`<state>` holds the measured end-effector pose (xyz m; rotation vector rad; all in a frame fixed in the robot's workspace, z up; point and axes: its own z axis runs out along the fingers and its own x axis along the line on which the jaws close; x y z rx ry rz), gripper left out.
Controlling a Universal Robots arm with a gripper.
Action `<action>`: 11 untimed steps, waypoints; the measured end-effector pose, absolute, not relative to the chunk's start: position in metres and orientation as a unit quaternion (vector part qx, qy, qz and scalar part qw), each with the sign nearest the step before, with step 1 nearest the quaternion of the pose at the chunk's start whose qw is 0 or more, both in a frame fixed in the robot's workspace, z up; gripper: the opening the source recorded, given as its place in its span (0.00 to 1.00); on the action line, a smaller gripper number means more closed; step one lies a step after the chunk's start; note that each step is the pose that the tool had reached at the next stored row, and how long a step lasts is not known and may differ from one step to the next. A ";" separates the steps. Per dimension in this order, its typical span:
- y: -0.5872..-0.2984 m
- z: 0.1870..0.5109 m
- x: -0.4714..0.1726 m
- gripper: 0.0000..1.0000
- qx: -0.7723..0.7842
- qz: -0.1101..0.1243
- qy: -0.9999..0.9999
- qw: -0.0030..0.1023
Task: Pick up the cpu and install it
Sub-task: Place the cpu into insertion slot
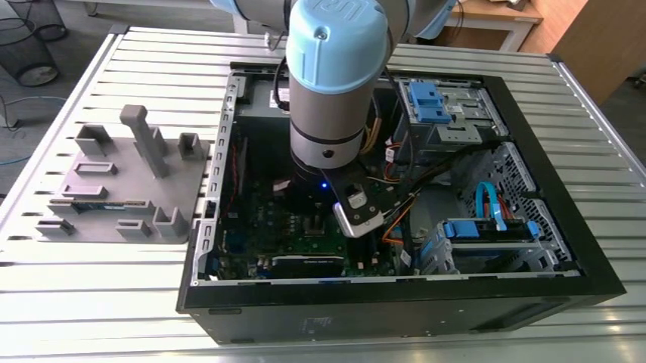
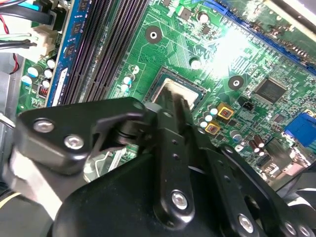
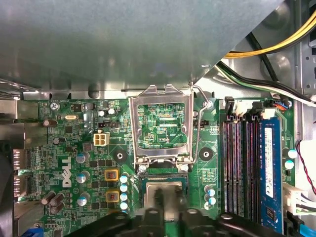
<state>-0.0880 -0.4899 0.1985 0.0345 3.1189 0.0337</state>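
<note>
First wrist view: cpu [image 3: 173, 193] sits in socket [image 3: 141, 190] on motherboard [image 3: 74, 148], directly under gripper [image 3: 160, 207]; clenched or released, cannot tell. Load plate [image 3: 160, 96] not yet closed. Exterior view: arm [image 1: 333, 83] at frame centre, inside computer case [image 1: 404, 314]. Judgement: placing nearly done.

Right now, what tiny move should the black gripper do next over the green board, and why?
Probably ease straight down, very slowly. The black metal gripper sits right over the small silver square cpu, which shows inside the dark square socket, and the socket's silver hinged frame stands open. Whether the chip is seated, I cannot tell.
</note>
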 end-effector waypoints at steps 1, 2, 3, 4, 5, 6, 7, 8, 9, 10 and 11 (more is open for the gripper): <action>-0.490 0.199 -0.088 0.17 0.011 0.011 1.000 0.011; -0.490 0.199 -0.088 0.17 0.011 0.011 1.000 0.011; -0.490 0.199 -0.088 0.11 0.011 0.011 1.000 0.011; -0.490 0.199 -0.088 0.11 0.011 0.011 1.000 0.011; -0.490 0.199 -0.088 0.11 0.011 0.011 1.000 0.011; -0.490 0.199 -0.088 0.11 0.011 0.011 1.000 0.011; -0.490 0.199 -0.088 0.11 0.011 0.011 1.000 0.011; -0.490 0.199 -0.088 0.11 0.011 0.011 1.000 0.011; -0.490 0.199 -0.088 0.11 0.011 0.011 1.000 0.011; -0.490 0.199 -0.088 0.11 0.011 0.012 1.000 0.011; -0.490 0.198 -0.088 0.11 0.011 0.012 1.000 0.011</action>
